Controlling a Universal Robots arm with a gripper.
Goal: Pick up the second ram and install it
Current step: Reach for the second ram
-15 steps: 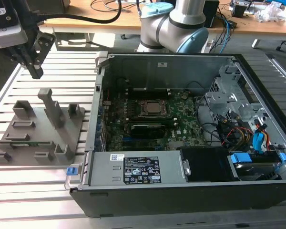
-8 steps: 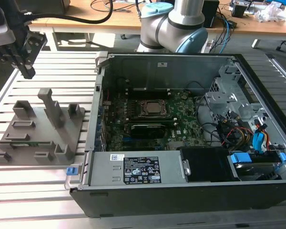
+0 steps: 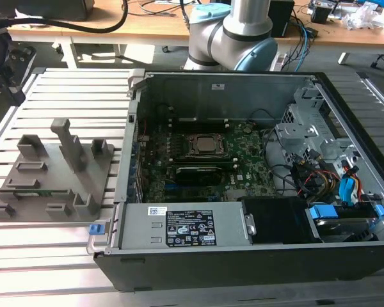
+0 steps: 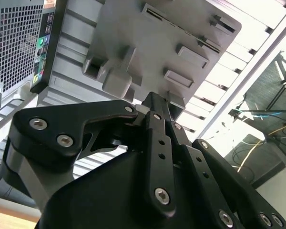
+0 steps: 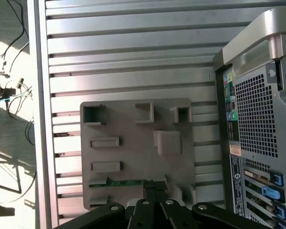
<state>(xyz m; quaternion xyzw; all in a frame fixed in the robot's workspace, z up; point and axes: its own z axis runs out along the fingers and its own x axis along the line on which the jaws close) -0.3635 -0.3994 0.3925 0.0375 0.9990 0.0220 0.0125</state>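
Gripper over tray. My gripper (image 5: 153, 186), fingers seemingly drawn together on nothing, hangs above the grey tray (image 5: 133, 143). The second ram (image 5: 121, 182) sits in a tray slot beyond my fingertips, its long axis seemingly along my fingers' closing line.

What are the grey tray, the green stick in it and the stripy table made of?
The grey holder tray looks like matte plastic: dull, even grey, with blocky moulded slots. The ram stick looks like green circuit board, probably fibreglass. The table looks like brushed aluminium: pale slotted rails with a soft sheen.
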